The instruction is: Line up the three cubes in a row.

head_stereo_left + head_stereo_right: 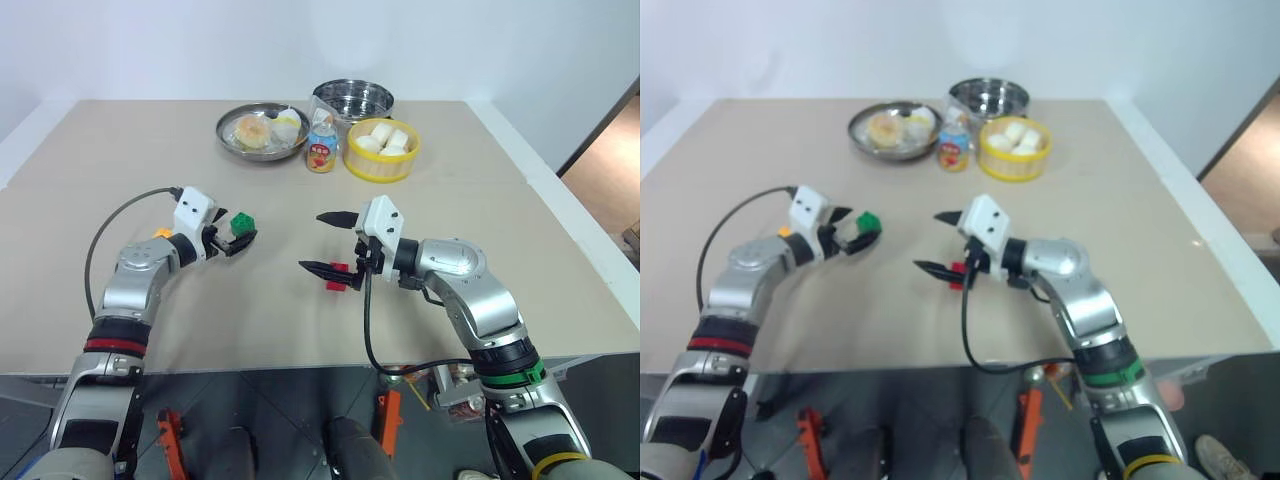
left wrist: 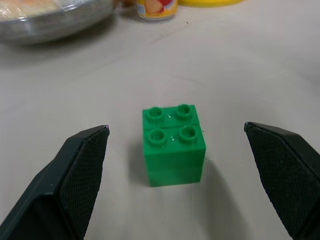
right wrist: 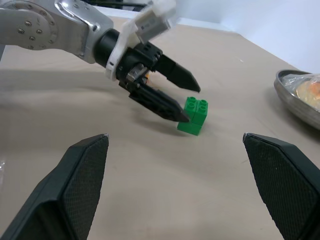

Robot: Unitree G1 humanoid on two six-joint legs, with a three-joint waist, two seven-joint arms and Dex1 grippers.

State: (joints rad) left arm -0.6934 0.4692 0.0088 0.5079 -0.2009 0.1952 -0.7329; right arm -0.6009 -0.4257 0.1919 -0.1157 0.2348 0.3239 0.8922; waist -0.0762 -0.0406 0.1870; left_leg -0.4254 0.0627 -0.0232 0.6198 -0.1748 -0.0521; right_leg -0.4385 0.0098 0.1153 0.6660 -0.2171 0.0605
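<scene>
One cube matters: the green cube sits mid-frame, dead ahead between your left end effector fingers, wide apart, empty; right end effector farther, likewise wide.

We see three cubes mid-table: one left, one further left behind the left arm, one right. Dishes line the far edge, centre.

You have a beige table; the green cube stands on it between the left gripper's spread fingers, the red cube beside the right gripper's lower finger.
</scene>
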